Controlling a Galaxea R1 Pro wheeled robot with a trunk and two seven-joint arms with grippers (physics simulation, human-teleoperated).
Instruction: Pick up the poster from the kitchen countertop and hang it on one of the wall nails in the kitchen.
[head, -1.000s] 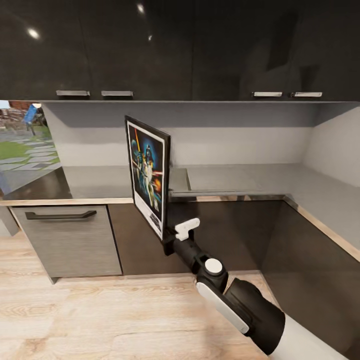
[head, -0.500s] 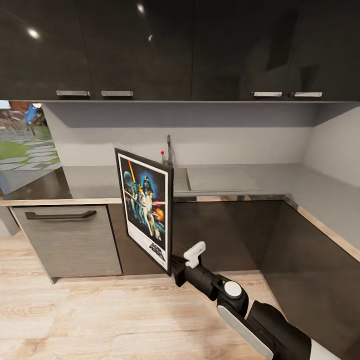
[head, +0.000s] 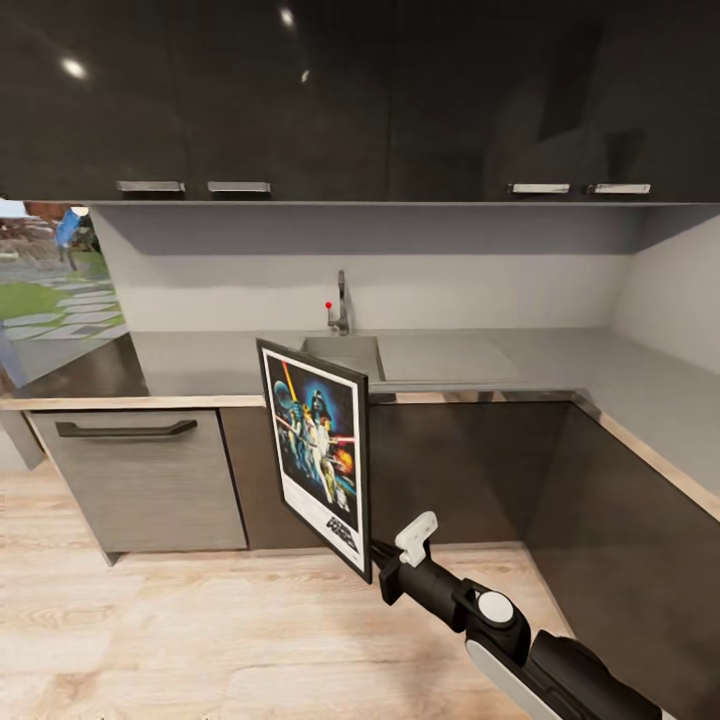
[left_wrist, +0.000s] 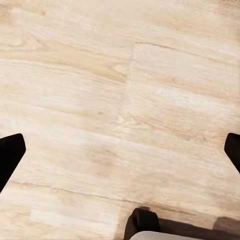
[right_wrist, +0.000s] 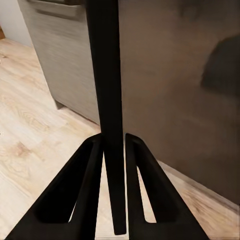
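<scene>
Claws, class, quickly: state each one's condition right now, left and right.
Left claw: open, holding nothing, wood floor below it.
Right claw: closed on the poster, pinching its black frame edge-on near the lower corner.

Right arm (head: 520, 645) showing in head view as a chain of glossy black rounded segments. White round cap (head: 494, 607) sitting on one joint; long white panel (head: 510, 676) running along the forearm housing. White angular bracket (head: 415, 536) sticking up near the wrist.

Right gripper (right_wrist: 114, 200), in right wrist view: two matte black tapering fingers (right_wrist: 75, 190), each hollowed by a long slot.

Left gripper (left_wrist: 120, 160), in left wrist view: black fingertips (left_wrist: 9, 155) showing at 9 and 3 o'clock, with a dark rounded part over a pale grey body edge (left_wrist: 150, 235) at 6 o'clock.
</scene>
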